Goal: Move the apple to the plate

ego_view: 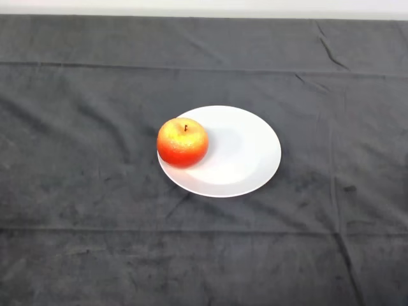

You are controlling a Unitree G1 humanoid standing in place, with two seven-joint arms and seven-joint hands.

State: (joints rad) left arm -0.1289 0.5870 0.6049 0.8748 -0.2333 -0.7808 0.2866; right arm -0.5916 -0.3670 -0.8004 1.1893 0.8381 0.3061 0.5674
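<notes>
Head view, looking down. You have the worktop (76, 191) under a dark grey cloth (331, 83) that fills nearly the whole view, with a pale strip of background along the top edge.

Left part: cloth only. It is creased here, with a long horizontal fold line running across the upper part and another lower down, near the bottom third of the view.

Centre: the apple (182, 141). It is red-orange below and yellow toward the top, stem up, so it sits upright. You will find it on the left edge of the plate (245, 159), resting on the rim side rather than in the middle; its left flank reaches about as far out as the plate's left rim. It throws a soft shadow rightward onto the plate's white surface.

The plate itself is white, round and shallow, lying flat on the cloth just right of the view's centre. Apart from the apple, its surface shows bare white. A short crease in the cloth runs away from its lower left rim.

Right part: cloth again, with a vertical fold running down from below the plate's right side toward the bottom edge, and a few diagonal wrinkles at the upper right corner.

For your record on the fingers: no part of the robot shows in this view, so their state cannot be told from here.
</notes>
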